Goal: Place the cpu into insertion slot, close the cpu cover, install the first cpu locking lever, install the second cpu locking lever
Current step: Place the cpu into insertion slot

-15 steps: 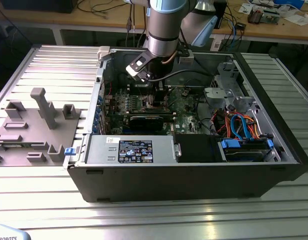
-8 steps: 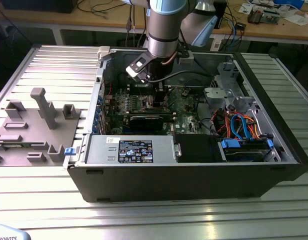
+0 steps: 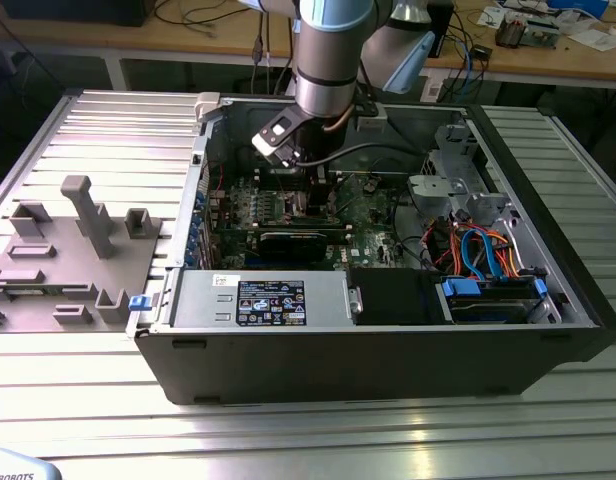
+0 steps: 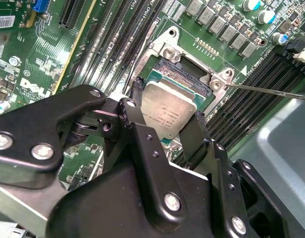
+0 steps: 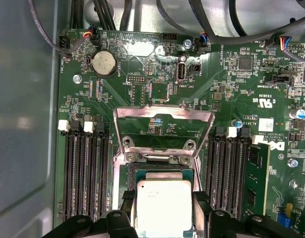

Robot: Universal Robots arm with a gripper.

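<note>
First, in the exterior view the arm (image 3: 326, 60) reaches down into an open computer case (image 3: 388, 340) that lies on a slatted metal table (image 3: 288, 430). Its claw (image 3: 310, 195) is low over the green motherboard (image 3: 373, 215). A grey fixture block (image 3: 78, 250) sits on the table at the exterior view's left, right beside the case.

Next, in the second wrist view the claw (image 4: 167, 103) is clenched on the cpu (image 4: 165, 116), with a black finger on each of two opposite edges. The chip sits directly over the socket (image 4: 184, 74); I cannot tell whether it is seated. A thin metal lever (image 4: 271, 91) juts out from one socket corner.

Lastly, in the first wrist view the cpu (image 5: 164, 208) is again pinched in the claw (image 5: 163, 196). Just beyond it, the cpu cover (image 5: 164, 116) stands tilted up, open. Memory slots (image 5: 85, 173) flank the socket.
</note>
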